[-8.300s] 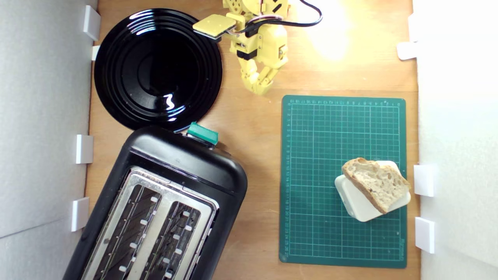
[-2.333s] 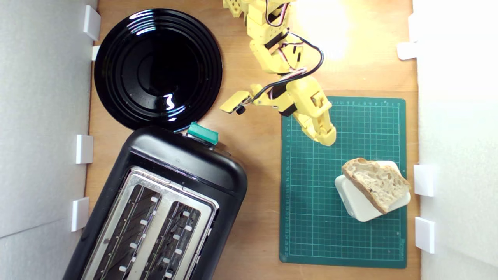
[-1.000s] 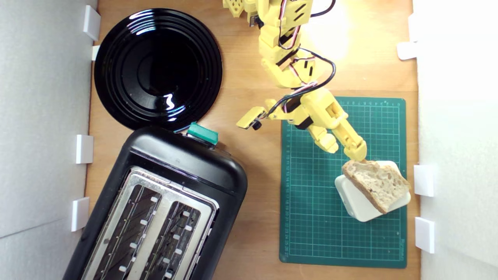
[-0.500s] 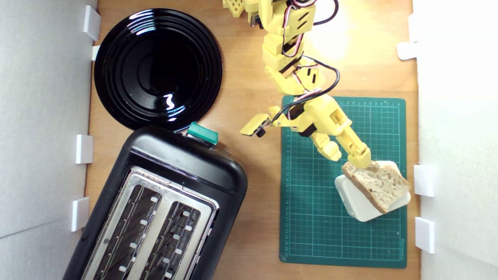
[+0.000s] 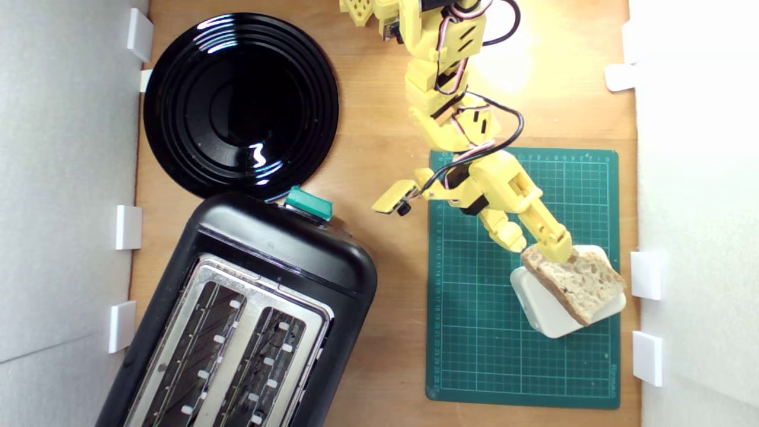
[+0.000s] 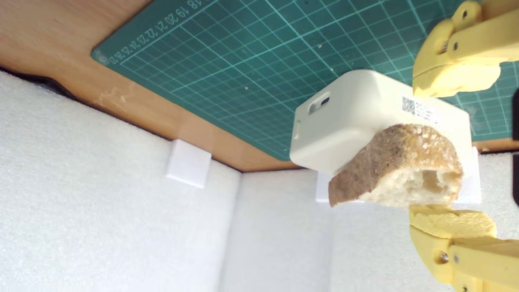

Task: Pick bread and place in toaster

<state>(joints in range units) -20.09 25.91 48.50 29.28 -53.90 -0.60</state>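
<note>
- Bread (image 5: 578, 281): a roughly triangular half-slice with pale, holey crumb and a brown crust. It lies flat on a cream rounded box (image 5: 548, 314), with its crust edge overhanging the box. Judged purpose: the box lifts the slice off the surface, so a finger can pass under it.
- Box and mat: the box sits on a green cutting mat (image 5: 486, 332), towards the mat's edge nearest the desk's right edge in the exterior view.
- Gripper (image 6: 452, 152): the jaws are spread and hold nothing yet. They straddle the near corner of the slice, one finger (image 6: 454, 79) on the box side and the other finger (image 6: 452, 223) on the crumb side. In the wrist view a small gap shows on each side, though contact cannot be ruled out.
- Approach: the yellow arm (image 5: 450, 112) reaches in from the desk's far edge, so the jaws meet the slice across its thickness rather than from above.
- Step in hand, as judged: closing on the slice. Lift and carry are not yet begun.
- Toaster (image 5: 237, 320): black, with a silver top plate and a teal-green lever (image 5: 308, 203). It stands at the desk's opposite near corner, well apart from the bread, with both slots open upward.
- Black round plate (image 5: 240, 107): beyond the toaster; it plays no part.
- Risk, as judged: a shallow bite on the corner may let the slice tilt or tear.
</note>
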